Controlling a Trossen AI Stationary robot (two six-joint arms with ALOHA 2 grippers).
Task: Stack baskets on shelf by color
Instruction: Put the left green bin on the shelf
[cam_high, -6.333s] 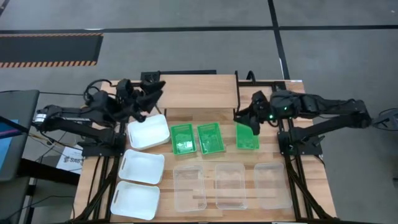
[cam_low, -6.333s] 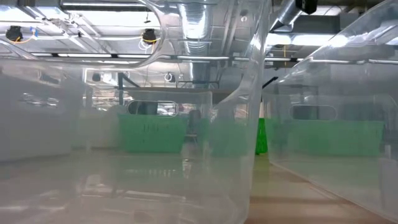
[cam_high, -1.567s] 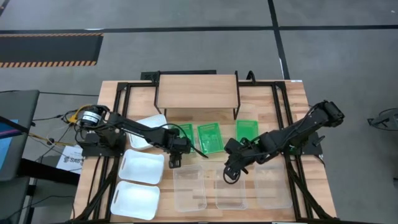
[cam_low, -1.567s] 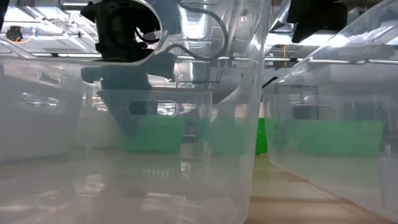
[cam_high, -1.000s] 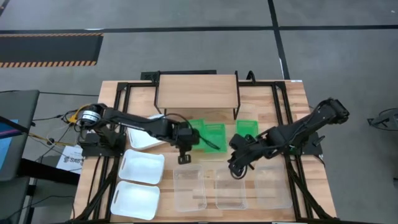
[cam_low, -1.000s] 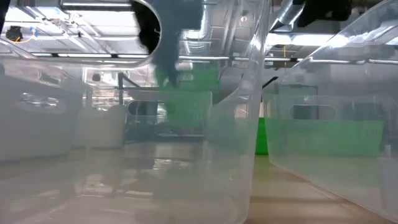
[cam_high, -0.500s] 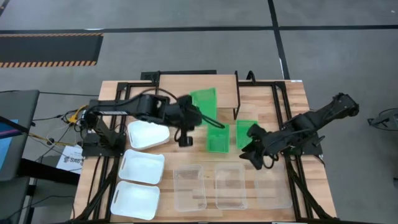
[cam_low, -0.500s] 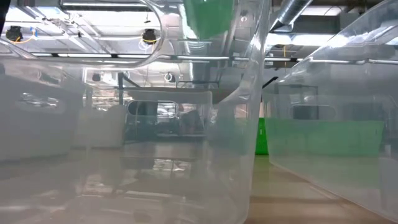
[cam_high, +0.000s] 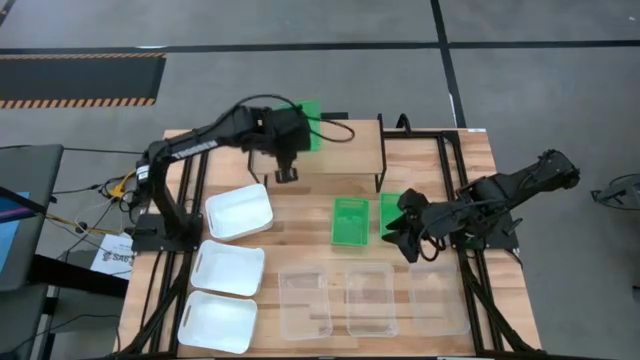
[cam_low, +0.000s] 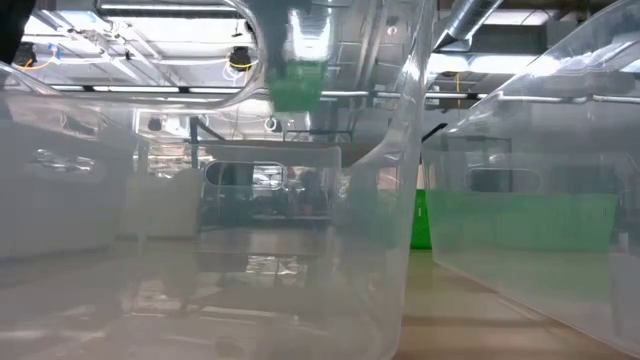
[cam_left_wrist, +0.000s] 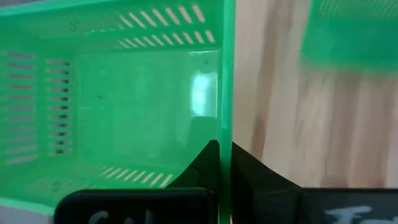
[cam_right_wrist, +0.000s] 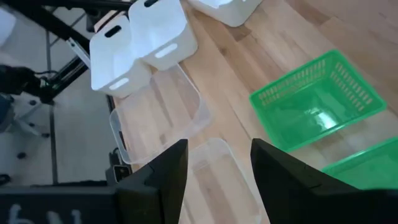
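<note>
My left gripper (cam_high: 295, 130) is shut on a green basket (cam_high: 310, 112), held over the left end of the shelf (cam_high: 340, 145); the low view shows that basket (cam_low: 297, 85) high up. Two more green baskets (cam_high: 349, 221) (cam_high: 393, 208) rest on their bottoms on the table before the shelf. My right gripper (cam_high: 405, 235) hangs open beside them, touching nothing; its wrist view shows the gap (cam_right_wrist: 217, 168). Three white baskets (cam_high: 239, 211) (cam_high: 228, 267) (cam_high: 216, 321) lie at the left. Three clear baskets (cam_high: 305, 300) (cam_high: 370, 298) (cam_high: 438, 297) lie along the near edge. My left gripper (cam_left_wrist: 225, 152) pinches one side wall (cam_left_wrist: 227, 93) of the green basket at its rim, one finger inside the basket and one outside. The basket is lifted clear of the table, above the shelf; the arm hides most of it in the high view.
Black metal frames (cam_high: 195, 190) (cam_high: 470, 190) run along both sides of the table. The shelf's right part (cam_high: 360, 140) is bare wood. Bare tabletop (cam_high: 300, 225) lies between the white basket and the green ones.
My left gripper has risen and gone toward the table's far edge and a little left, carrying the green basket from above the table's middle to over the shelf's left end. My right gripper has drawn back toward the right and far side, still open.
</note>
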